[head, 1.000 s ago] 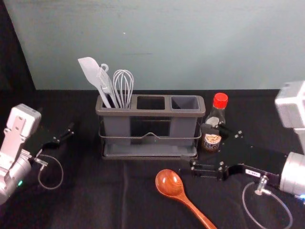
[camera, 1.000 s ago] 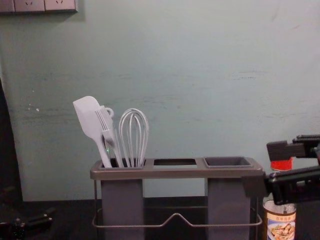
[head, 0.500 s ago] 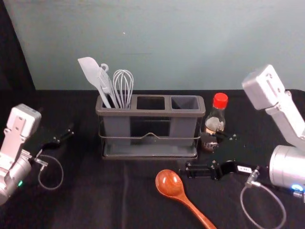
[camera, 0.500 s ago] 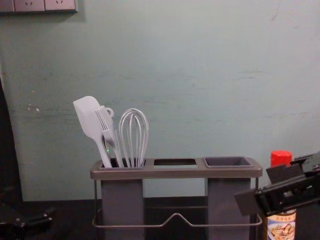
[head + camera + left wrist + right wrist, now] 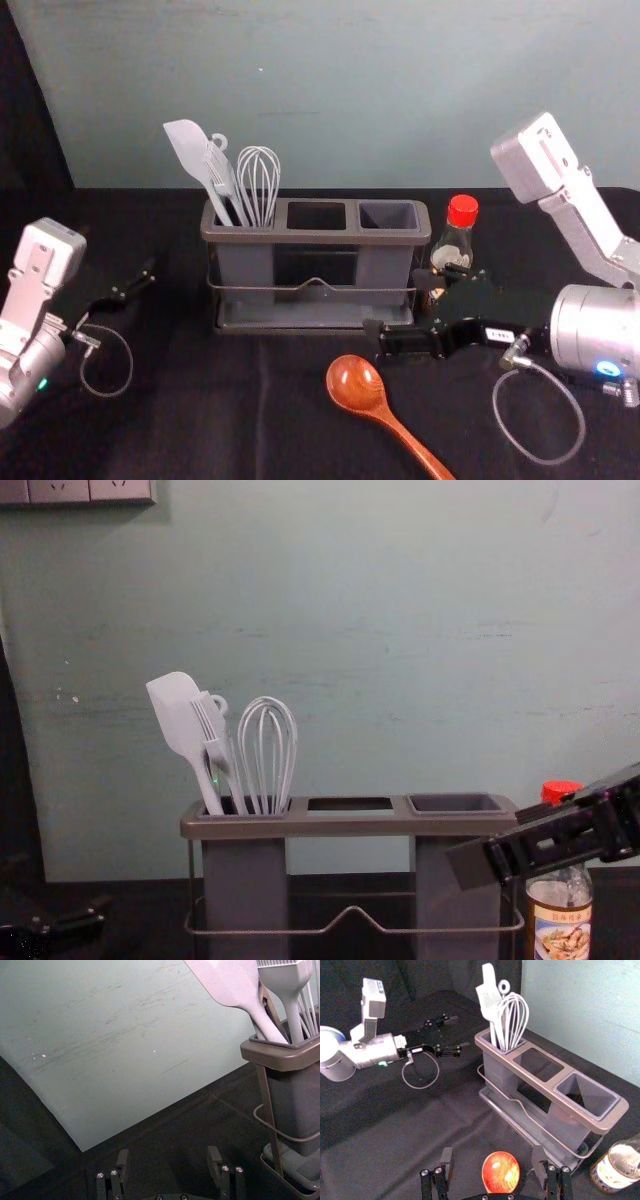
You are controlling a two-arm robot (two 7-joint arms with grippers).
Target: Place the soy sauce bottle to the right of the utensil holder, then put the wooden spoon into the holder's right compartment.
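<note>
My right gripper [image 5: 400,308] is open in front of the holder's right end in the head view; in the right wrist view the gripper [image 5: 493,1158] has the bowl of the wooden spoon [image 5: 500,1172] between and below its fingertips, ungripped. The spoon [image 5: 356,383] lies on the cloth, handle towards the front right. The soy sauce bottle [image 5: 462,212], red-capped, stands upright just right of the utensil holder [image 5: 315,238], partly behind the right gripper. The holder's right compartment [image 5: 587,1094] holds nothing visible. My left gripper [image 5: 137,282] idles at the left, open in the left wrist view [image 5: 168,1154].
A white spatula [image 5: 190,150], a brush and a whisk [image 5: 259,182] stand in the holder's left compartment. The wall [image 5: 330,90] rises behind the black cloth [image 5: 200,400]. The holder's wire rail [image 5: 352,912] runs along its front.
My right gripper has moved left and tilted, away from the bottle and towards the area above the spoon. The bottle, spoon, holder and left arm have stayed put.
</note>
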